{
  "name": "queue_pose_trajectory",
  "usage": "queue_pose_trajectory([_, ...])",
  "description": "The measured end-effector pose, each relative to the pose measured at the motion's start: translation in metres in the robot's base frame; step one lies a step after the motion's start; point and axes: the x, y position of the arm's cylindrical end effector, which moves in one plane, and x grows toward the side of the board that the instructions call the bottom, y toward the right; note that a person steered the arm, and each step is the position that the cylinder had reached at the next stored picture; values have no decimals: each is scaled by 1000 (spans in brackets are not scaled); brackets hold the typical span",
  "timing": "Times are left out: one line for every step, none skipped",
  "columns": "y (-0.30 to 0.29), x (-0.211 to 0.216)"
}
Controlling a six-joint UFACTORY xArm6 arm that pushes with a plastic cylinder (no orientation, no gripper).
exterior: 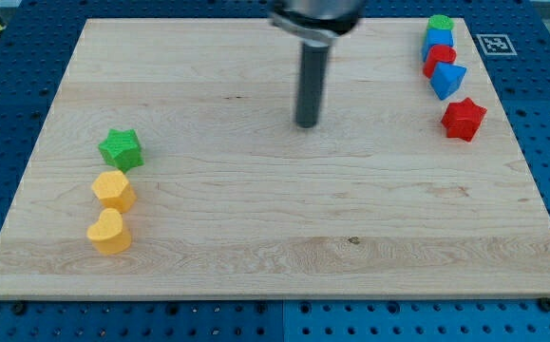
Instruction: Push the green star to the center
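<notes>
The green star (121, 148) lies on the wooden board (275, 237) at the view's left, a little above the middle height. My tip (307, 123) is the lower end of the dark rod, in the upper middle of the board. It stands far to the right of the green star and slightly higher in the view, touching no block.
Two yellow blocks (113, 190) (109, 232) lie just below the green star. At the top right lies a cluster: a green block (439, 24), a blue block (438, 41), a red block (439, 59), a blue triangle-like block (447, 81) and a red star (464, 119).
</notes>
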Motion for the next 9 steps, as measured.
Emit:
queue_pose_trajectory([-76, -5])
queue_pose_trajectory([-147, -7])
queue_pose_trajectory([-216, -7])
queue_pose_trajectory([-261, 8])
queue_pose_trajectory([-272, 40])
queue_pose_trajectory([-272, 45])
queue_pose_trajectory([-257, 61])
queue_pose_trajectory([-223, 62])
queue_pose_trajectory([-192, 60])
